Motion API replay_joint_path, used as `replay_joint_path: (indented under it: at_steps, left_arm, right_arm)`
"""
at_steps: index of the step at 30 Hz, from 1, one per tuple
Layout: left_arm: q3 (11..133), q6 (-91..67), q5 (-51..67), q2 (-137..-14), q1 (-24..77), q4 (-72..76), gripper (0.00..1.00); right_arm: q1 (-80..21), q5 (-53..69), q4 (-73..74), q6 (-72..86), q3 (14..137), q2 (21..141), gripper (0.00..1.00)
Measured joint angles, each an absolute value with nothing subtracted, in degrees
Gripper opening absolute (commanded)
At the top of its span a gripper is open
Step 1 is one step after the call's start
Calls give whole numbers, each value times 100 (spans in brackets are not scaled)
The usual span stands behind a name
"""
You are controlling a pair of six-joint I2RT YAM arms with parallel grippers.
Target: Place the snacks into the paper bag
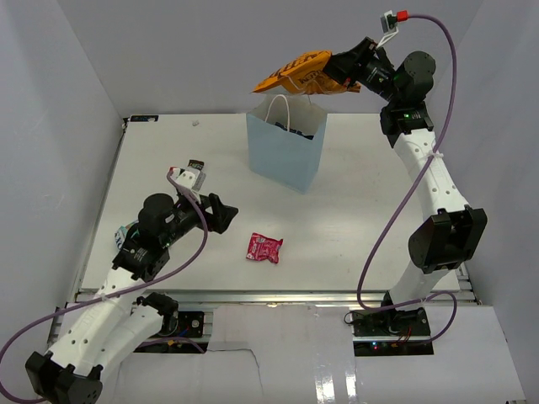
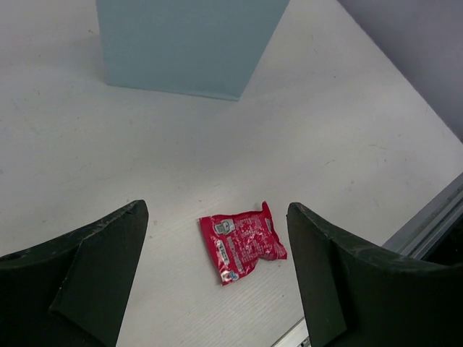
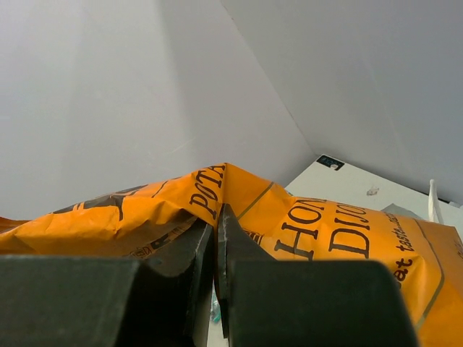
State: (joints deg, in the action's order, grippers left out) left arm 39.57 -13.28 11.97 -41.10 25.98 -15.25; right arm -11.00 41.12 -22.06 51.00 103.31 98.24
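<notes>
The light blue paper bag [image 1: 285, 151] stands upright at the table's back middle, something dark blue showing inside it; its base also shows in the left wrist view [image 2: 181, 47]. My right gripper [image 1: 335, 69] is shut on the orange chip bag [image 1: 296, 76] and holds it in the air just above the bag's mouth; in the right wrist view the orange chip bag [image 3: 325, 231] is pinched between the closed fingers [image 3: 231, 246]. My left gripper [image 1: 226, 214] is open and empty, left of the small pink-red packet [image 1: 264, 247], which lies flat on the table [image 2: 242, 242]. The green packet and candy bar are partly hidden by my left arm.
White walls enclose the table [image 1: 168, 168] on three sides. A metal rail [image 1: 278, 296] runs along the near edge. The right arm's purple cable [image 1: 396, 219] hangs in a loop over the table's right side.
</notes>
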Motion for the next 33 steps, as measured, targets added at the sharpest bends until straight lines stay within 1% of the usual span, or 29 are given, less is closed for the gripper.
replay_joint_path:
  at_steps: [3, 6, 11, 20, 33]
  left_arm:
    - [3946, -1315, 1334, -4010, 2598, -1175, 88]
    - [4112, -1323, 1549, -4182, 2598, -803, 88]
    - [5210, -1334, 1887, -5284, 2598, -134, 88]
    - [6654, -1173, 2451, -6949, 2598, 814, 88]
    - [7612, -1212, 3232, -8128, 2600, 1929, 87]
  right_arm:
    - [-1103, 4112, -2206, 5229, 10328, 9800, 8]
    - [-1098, 4110, -2204, 5286, 10320, 9725, 8]
    - [-1044, 4110, -2220, 5369, 10141, 9376, 8]
    - [-939, 4106, -2421, 5522, 9913, 8938, 8]
    - [-1118, 4091, -2587, 5769, 9657, 8965, 8]
